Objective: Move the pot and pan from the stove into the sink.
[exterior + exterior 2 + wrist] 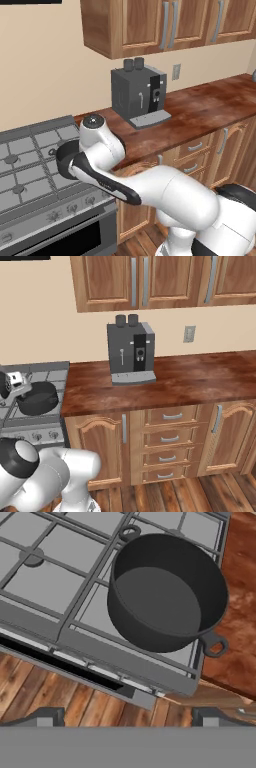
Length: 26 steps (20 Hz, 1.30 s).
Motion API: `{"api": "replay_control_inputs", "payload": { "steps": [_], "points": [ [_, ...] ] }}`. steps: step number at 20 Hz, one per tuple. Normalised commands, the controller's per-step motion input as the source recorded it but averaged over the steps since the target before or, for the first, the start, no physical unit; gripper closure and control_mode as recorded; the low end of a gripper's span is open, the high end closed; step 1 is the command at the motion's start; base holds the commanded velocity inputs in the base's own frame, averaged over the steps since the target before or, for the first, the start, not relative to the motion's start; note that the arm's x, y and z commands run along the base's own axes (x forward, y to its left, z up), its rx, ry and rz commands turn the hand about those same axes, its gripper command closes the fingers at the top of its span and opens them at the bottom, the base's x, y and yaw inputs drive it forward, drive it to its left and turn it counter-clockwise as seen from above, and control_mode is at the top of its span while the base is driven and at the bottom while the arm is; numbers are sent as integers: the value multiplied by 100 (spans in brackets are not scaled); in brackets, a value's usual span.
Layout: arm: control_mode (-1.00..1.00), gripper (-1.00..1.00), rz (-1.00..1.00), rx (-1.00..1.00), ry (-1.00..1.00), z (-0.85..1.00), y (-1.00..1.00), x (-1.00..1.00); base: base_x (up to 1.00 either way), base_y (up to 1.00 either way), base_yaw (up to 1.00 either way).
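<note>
The pot [167, 592] is dark grey, round and empty, with a small loop handle [216, 645] on each side. It stands on the right front burner of the stove [45, 577], close to the counter edge. My gripper [128, 718] hovers open above the stove's front edge, short of the pot, with nothing between its fingertips [47, 716]. In the right base view the white hand [14, 381] sits just left of and above the pot [39, 397]. The pan and the sink are out of view.
A wooden counter [165, 381] runs right of the stove [30, 160], with a dark coffee machine [131, 351] against the wall. Wall cabinets [140, 281] hang above it. My arm [105, 170] crosses the stove's right side. Wood floor [60, 697] lies below the oven front.
</note>
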Motion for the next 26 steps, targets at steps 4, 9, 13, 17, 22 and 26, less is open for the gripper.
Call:
{"api": "replay_control_inputs", "payload": {
  "steps": [4,9,13,17,22,26],
  "points": [
    [-100,-100,6,3,-5,-26,8,9,0,0,0],
    [-100,-100,1,-1,-1,-25,19,41,0,0,0],
    [-100,-100,1,0,6,-26,15,51,0,0,0],
    [-100,-100,3,0,10,-35,14,44,0,0,0],
    [-100,-100,2,-3,3,-36,20,47,0,0,0],
    [-100,-100,1,-11,0,-32,18,31,0,0,0]
  ]
}}
